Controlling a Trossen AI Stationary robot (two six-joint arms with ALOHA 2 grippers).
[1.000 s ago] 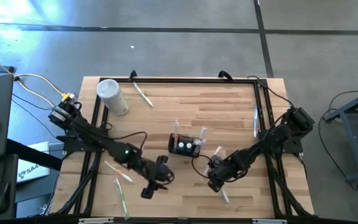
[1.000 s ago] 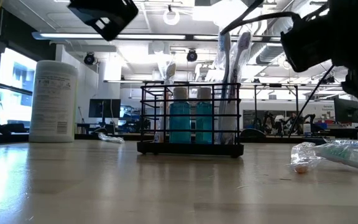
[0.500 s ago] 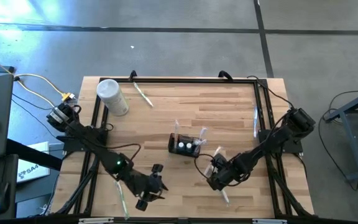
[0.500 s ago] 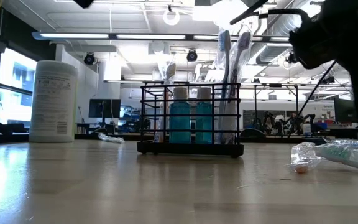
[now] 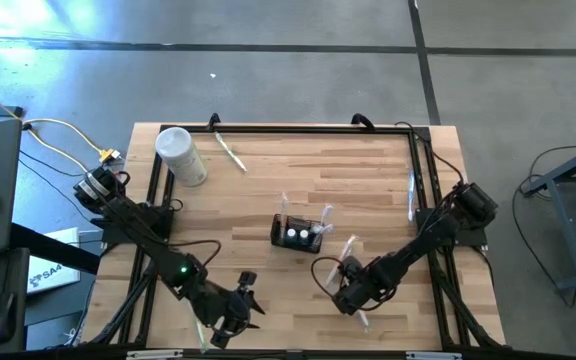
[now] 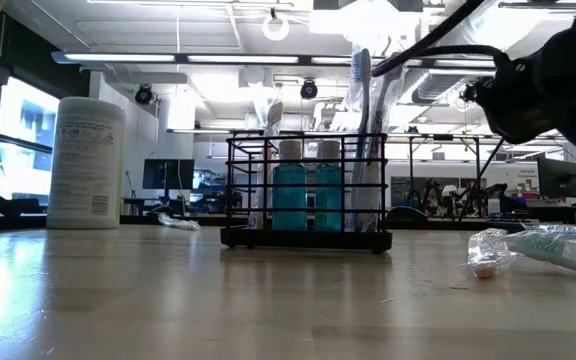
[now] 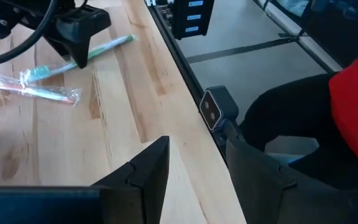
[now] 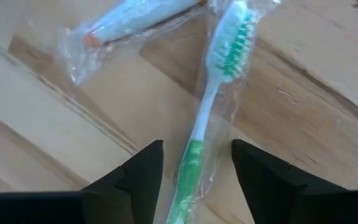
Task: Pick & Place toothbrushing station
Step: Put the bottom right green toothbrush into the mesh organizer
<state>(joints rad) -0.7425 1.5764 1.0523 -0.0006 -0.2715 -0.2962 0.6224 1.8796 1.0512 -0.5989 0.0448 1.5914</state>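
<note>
The small black wire-frame toothbrush holder (image 6: 306, 190) stands upright mid-table, holding two teal bottles and toothbrushes; both grippers, left (image 7: 194, 171) and right (image 8: 194, 171), are parted and empty.

Toothbrushing station (image 6: 306, 190) — black wire, blue bottles inside. Beside it, wrapped toothbrush (image 8: 213, 93) — green-and-white, clear film. White canister (image 5: 180, 155); pale striped wood table (image 5: 298, 170).

One camera looks straight down; another sits level, close before the holder (image 5: 298, 233), which both show.
</note>
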